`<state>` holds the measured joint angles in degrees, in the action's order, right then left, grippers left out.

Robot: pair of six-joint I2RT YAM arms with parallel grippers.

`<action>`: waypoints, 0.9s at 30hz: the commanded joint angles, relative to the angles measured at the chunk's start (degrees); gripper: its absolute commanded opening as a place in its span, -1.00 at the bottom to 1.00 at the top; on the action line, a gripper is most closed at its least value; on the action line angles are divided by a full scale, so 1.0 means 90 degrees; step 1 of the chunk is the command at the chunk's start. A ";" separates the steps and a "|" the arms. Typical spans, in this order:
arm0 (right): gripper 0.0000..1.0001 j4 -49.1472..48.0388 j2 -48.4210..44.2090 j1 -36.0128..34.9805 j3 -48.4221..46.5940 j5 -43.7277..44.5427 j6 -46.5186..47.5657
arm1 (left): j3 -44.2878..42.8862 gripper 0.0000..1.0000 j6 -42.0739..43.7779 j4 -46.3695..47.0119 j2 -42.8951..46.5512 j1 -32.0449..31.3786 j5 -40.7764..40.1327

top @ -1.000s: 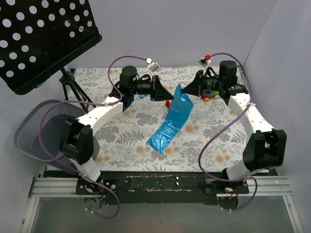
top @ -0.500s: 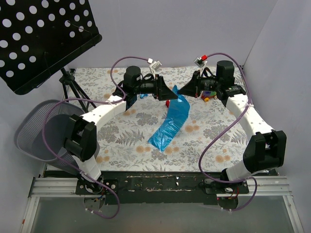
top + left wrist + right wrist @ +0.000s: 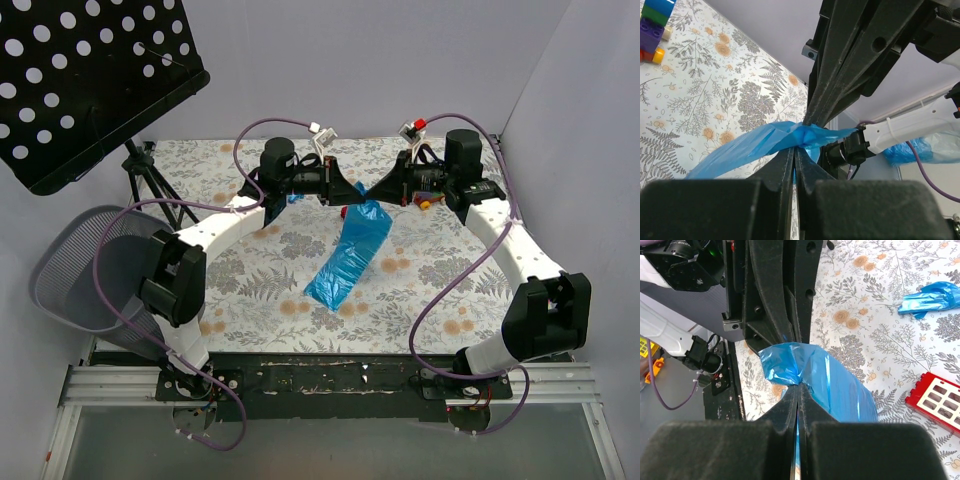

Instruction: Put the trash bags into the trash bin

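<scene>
- The blue trash bag [image 3: 348, 255] stretches as a long, narrow strip across the middle of the floral table [image 3: 250, 270].
- In the top view its long axis runs diagonally: the loose end points toward the near left, and the gathered end points toward the far right.
- The near end lies flat and crinkled on the cloth. The far end is lifted and bunched to a narrow neck where the two arms meet.
- The left gripper [image 3: 353, 195] is closed on that neck. The left wrist view shows its fingers pressed together with blue film squeezed between them.
- The right gripper [image 3: 374, 192] faces it tip to tip and is also clamped on the same bunched end. The film fans out just past its closed fingers.
- The wire-mesh trash bin [image 3: 75, 262] sits tilted off the table's left edge, beside the left arm's base. It is well apart from the bag, which lies wholly outside it.
- A red toy block [image 3: 345, 212] lies on the cloth just beside the bag's raised end.
- A smaller scrap of blue film [image 3: 293, 198] shows under the left arm.
- The toy-brick car [image 3: 430, 195] sits behind the right gripper.
- A black perforated music stand [image 3: 90, 75] rises over the far left corner.
</scene>
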<state>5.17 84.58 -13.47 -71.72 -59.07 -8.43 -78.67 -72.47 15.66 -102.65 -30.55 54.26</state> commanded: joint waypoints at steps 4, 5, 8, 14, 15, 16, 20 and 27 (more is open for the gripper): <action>-0.97 0.0079 -0.0218 0.0159 -0.0038 0.0468 0.0144 | 0.0274 -1.00 0.0171 0.0116 0.0741 0.0025 0.0192; -0.97 0.0206 -0.0237 0.0159 -0.0068 0.0672 0.0232 | 0.0333 -1.00 0.0229 0.0077 0.0829 0.0044 0.0163; -0.97 0.0363 -0.0247 0.0189 -0.0107 0.0947 0.0457 | 0.0518 -1.00 0.0327 0.0008 0.1054 0.0064 0.0202; -0.97 0.0257 -0.0295 0.0179 -0.0078 0.0754 0.0361 | 0.0656 -1.00 0.0415 -0.0070 0.1201 0.0073 0.0124; -0.76 0.0072 -0.0325 0.0179 -0.0058 0.0501 0.0254 | 0.0646 -1.00 0.0434 -0.0089 0.1191 0.0064 0.0094; -0.48 -0.0133 -0.0344 0.0179 -0.0010 0.0102 0.0098 | 0.0636 -1.00 0.0444 -0.0099 0.1191 0.0064 0.0104; 0.18 -0.0447 -0.0345 0.0052 -0.0029 -0.0477 -0.0353 | 0.0646 -1.00 0.0542 -0.0080 0.1201 0.0064 0.0279; 0.28 -0.0691 -0.0179 -0.0192 0.0020 -0.0888 -0.0480 | 0.0597 -1.00 0.0932 -0.0216 0.1288 0.0064 0.0552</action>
<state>2.63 83.61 -13.82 -71.40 -63.40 -11.70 -73.47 -66.96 14.44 -94.72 -30.13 56.58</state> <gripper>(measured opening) 0.633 0.009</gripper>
